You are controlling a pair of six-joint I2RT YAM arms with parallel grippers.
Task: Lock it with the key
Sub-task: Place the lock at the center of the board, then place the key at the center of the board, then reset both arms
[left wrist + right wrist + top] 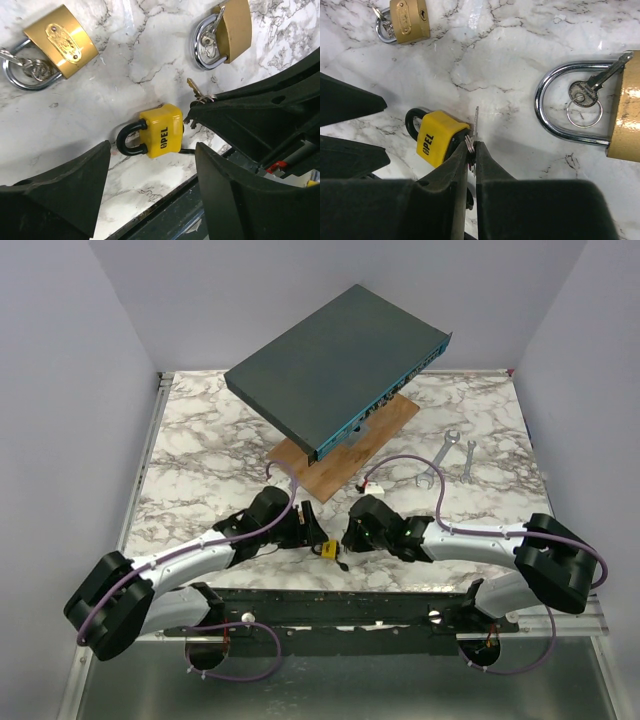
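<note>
A yellow padlock (328, 549) with a black shackle lies flat near the table's front edge, between my two grippers. In the left wrist view the padlock (160, 131) lies just beyond my open, empty left gripper (150, 172), shackle pointing left. My right gripper (472, 147) is shut on a key ring and a key (476, 120), whose blade sticks up beside the padlock's (437, 137) bottom end. The same key (194, 89) shows at the right gripper's tip in the left wrist view. In the top view the left gripper (306, 536) and right gripper (349, 539) flank the padlock.
A brass padlock (60, 40) with keys lies to the far left and a bigger brass padlock (625, 115) with a chrome shackle and key to the right. A dark box (340, 365) leans on a wooden board (395, 425). Two wrenches (437, 460) lie at the right.
</note>
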